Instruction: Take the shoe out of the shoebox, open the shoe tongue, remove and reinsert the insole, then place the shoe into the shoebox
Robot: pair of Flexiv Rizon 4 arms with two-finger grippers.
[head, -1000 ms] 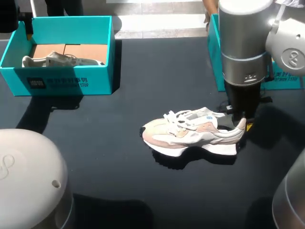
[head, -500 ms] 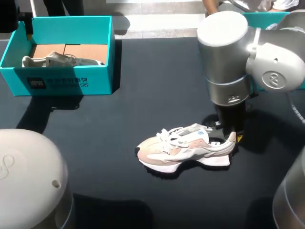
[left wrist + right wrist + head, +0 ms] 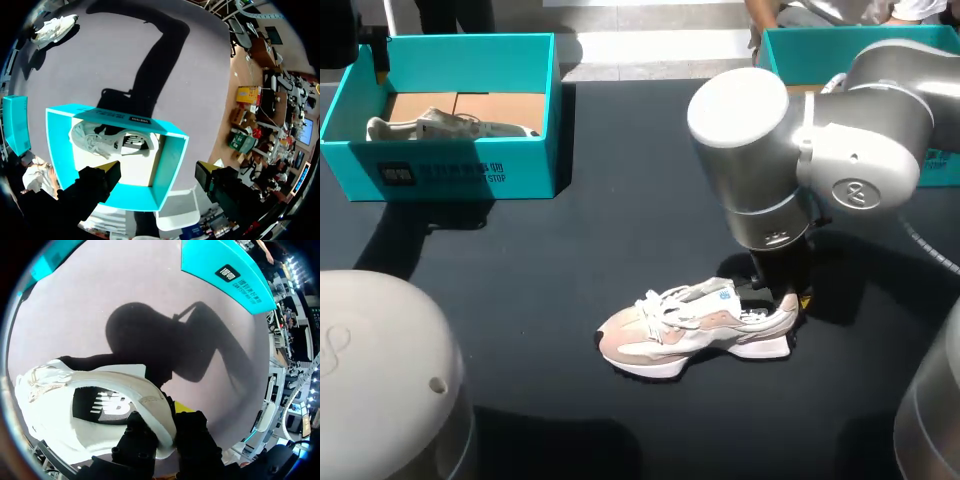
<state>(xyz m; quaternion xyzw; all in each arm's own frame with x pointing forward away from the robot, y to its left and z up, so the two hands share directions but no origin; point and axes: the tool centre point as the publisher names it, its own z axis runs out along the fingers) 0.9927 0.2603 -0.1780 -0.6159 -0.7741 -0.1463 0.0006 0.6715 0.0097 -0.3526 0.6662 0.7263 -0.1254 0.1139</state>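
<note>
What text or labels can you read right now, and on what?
Left shoebox front: black label plus a printed line, too small to read.
Right shoebox side: black label, blurred.
Insole of the shoe: white logo mark, no readable words.
Blue tag on the shoe: too small to read.

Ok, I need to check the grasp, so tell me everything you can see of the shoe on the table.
The shoe is a low trainer, white with pale pink panels, white laces and a thick white sole. It is upright, on or just above the dark table, with its toe to my left and its heel to my right. Its dark insole lies inside. The right gripper is shut on the heel collar, one finger inside and one outside.
</note>
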